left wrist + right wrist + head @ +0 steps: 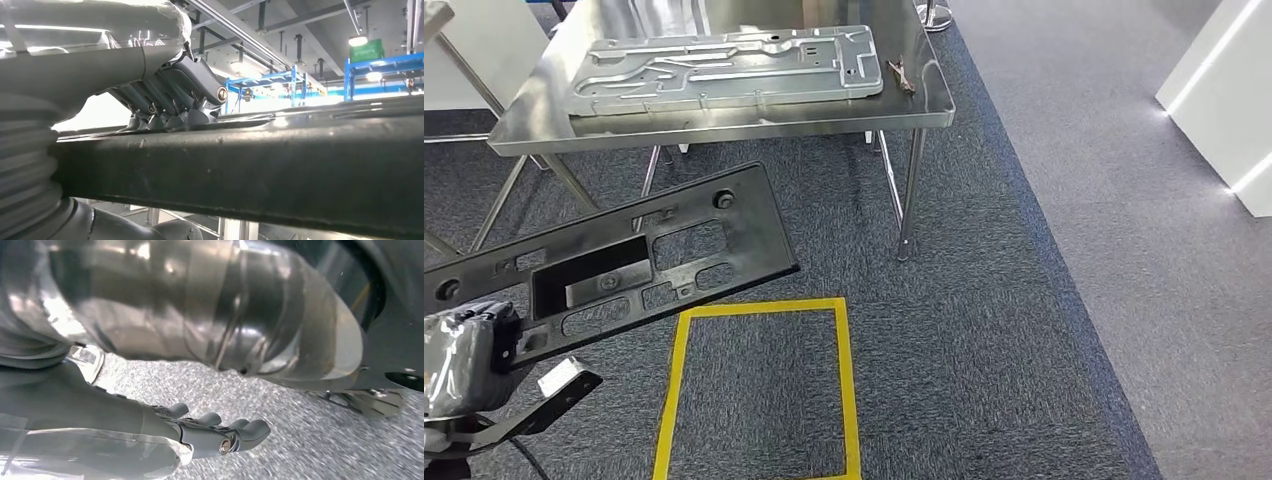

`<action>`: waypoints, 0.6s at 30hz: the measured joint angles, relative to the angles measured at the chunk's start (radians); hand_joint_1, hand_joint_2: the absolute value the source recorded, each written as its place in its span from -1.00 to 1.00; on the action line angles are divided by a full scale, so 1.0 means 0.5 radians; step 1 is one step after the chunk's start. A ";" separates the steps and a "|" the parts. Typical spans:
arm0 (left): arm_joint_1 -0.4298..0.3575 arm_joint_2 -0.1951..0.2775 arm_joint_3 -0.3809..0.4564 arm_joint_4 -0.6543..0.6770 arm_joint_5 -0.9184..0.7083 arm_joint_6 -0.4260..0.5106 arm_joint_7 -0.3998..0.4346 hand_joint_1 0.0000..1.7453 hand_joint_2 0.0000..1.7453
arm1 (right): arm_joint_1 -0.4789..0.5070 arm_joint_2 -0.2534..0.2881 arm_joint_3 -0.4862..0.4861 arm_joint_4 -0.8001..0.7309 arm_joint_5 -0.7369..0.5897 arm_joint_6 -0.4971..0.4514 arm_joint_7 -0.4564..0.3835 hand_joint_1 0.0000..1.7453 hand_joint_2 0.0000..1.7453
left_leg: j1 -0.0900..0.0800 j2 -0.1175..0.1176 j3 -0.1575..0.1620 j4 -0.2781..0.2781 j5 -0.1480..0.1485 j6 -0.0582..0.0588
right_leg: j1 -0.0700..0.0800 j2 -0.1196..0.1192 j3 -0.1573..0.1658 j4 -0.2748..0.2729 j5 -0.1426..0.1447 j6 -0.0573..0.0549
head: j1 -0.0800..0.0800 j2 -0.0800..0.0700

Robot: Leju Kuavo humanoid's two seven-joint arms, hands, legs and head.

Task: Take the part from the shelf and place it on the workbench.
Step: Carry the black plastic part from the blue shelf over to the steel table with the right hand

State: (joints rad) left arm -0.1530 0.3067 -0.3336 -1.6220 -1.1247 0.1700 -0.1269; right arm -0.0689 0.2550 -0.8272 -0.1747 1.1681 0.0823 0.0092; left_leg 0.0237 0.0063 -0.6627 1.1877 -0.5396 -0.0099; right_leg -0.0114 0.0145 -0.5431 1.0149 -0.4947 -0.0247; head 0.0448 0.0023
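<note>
Midway through the carry: long black plastic bracket part (614, 262) gripped at one end by left hand (469, 350), well short of the steel surface (724, 120); right hand (220, 432) apparently empty, fingers loosely extended; next, closing in and lowering.

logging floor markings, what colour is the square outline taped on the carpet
Yellow: the square outline on the grey carpet shows best in the head view.

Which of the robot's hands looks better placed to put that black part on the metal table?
The left hand: it already holds the black part. The right hand hangs empty above the carpet.
</note>
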 joint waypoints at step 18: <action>0.332 0.022 0.339 -0.126 -0.054 0.103 -0.125 1.00 1.00 | -0.007 -0.011 0.111 0.000 0.114 0.031 0.005 -1.00 -1.00 | -0.054 -0.017 0.321 -0.374 0.059 0.089 | 0.041 -0.023 -0.162 0.055 0.086 0.029 | 0.000 0.000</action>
State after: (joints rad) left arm 0.0132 0.3176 -0.1640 -1.6851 -1.1517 0.2214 -0.1895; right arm -0.0726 0.2497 -0.7717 -0.1745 1.2250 0.0979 0.0118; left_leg -0.0032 -0.0023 -0.5023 1.0005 -0.5100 0.0343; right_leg 0.0091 0.0029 -0.6244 1.0423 -0.4519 -0.0100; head 0.0450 0.0023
